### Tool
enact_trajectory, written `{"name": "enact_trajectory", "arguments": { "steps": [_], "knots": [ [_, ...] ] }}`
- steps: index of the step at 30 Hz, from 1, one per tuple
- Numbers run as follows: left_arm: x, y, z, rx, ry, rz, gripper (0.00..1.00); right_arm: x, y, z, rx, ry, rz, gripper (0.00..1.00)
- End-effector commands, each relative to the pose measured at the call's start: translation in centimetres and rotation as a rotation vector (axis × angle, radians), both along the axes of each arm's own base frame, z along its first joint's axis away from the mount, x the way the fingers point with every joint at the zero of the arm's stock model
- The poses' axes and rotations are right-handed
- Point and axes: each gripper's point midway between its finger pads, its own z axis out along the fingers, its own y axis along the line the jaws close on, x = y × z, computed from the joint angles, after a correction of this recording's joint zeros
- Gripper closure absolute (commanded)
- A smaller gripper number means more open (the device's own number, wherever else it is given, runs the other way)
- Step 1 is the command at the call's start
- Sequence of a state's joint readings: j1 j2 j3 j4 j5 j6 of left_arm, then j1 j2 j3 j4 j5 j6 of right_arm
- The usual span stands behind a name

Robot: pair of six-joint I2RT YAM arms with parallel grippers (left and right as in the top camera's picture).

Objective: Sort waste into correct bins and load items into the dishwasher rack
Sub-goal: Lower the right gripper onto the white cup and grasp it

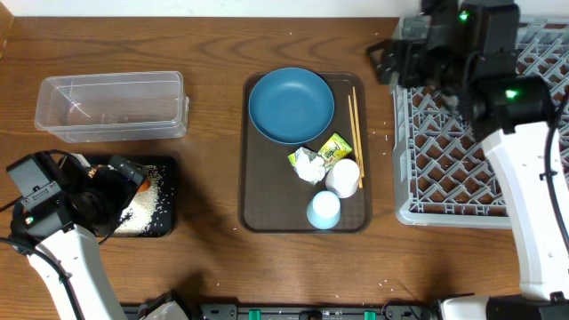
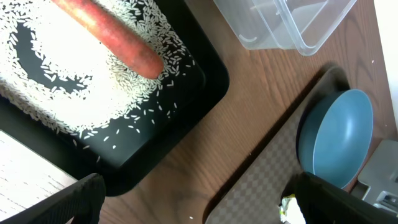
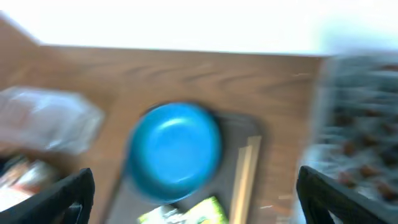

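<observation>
One carrot is lying across rice in the black tray, directly under the left gripper, whose jaws are standing wide apart, holding nothing. The right gripper is hovering at the edge of the rack, jaws spread wide and empty, the plate ahead of it.

Left arm low, jaws spread wide. Right arm extended far side, jaws seemingly wide.

The tub is clear plastic (glossy, smooth).
</observation>
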State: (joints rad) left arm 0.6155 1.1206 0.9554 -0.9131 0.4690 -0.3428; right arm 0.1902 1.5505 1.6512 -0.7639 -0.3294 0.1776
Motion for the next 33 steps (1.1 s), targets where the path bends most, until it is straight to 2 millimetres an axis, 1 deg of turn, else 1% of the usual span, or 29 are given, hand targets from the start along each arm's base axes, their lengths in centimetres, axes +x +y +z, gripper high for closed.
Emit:
{"name": "enact_trajectory", "arguments": {
  "steps": [1, 2, 3, 4, 6, 7, 9, 13, 14, 17, 25, 29, 33],
  "knots": [
    [0.0, 0.0, 0.1, -0.003, -0.005, -0.005, 0.02, -2.5, 5.0, -1.8, 0.073, 0.1, 0.181, 0.03],
    [0.0, 0.0, 0.1, -0.003, -0.005, -0.005, 0.02, -2.9, 5.8, -2.6, 0.062, 0.124, 0.198, 0.03],
    [0.0, 0.0, 0.1, -0.003, -0.005, -0.005, 0.02, -3.6, 6.9, -3.9, 0.04, 0.161, 0.217, 0.03],
    [0.0, 0.0, 0.1, -0.003, -0.005, -0.005, 0.02, -3.9, 7.3, -4.5, 0.029, 0.177, 0.226, 0.03],
    [0.0, 0.0, 0.1, -0.003, -0.005, -0.005, 0.02, -5.0, 8.8, -6.3, -0.009, 0.226, 0.255, 0.03],
    [0.0, 0.0, 0.1, -0.003, -0.005, -0.005, 0.02, -5.5, 9.4, -7.3, -0.03, 0.251, 0.258, 0.01],
    [0.0, 0.0, 0.1, -0.003, -0.005, -0.005, 0.02, -5.9, 9.9, -9.2, -0.079, 0.299, 0.201, 0.01],
    [0.0, 0.0, 0.1, -0.003, -0.005, -0.005, 0.02, -6.4, 9.1, -12.4, -0.197, 0.359, 0.027, 0.01],
    [0.0, 0.0, 0.1, -0.003, -0.005, -0.005, 0.02, -6.6, 8.5, -13.3, -0.242, 0.376, -0.026, 0.01],
    [0.0, 0.0, 0.1, -0.003, -0.005, -0.005, 0.02, -7.6, 6.9, -14.8, -0.323, 0.42, -0.137, 0.01],
    [0.0, 0.0, 0.1, -0.003, -0.005, -0.005, 0.02, -10.6, 5.3, -17.2, -0.41, 0.542, -0.13, 0.01],
    [0.0, 0.0, 0.1, -0.003, -0.005, -0.005, 0.02, -11.6, 4.7, -19.1, -0.44, 0.579, -0.129, 0.08],
    [0.0, 0.0, 0.1, -0.003, -0.005, -0.005, 0.02, -12.3, 4.2, -21.6, -0.442, 0.609, -0.154, 0.08]
  ]
}}
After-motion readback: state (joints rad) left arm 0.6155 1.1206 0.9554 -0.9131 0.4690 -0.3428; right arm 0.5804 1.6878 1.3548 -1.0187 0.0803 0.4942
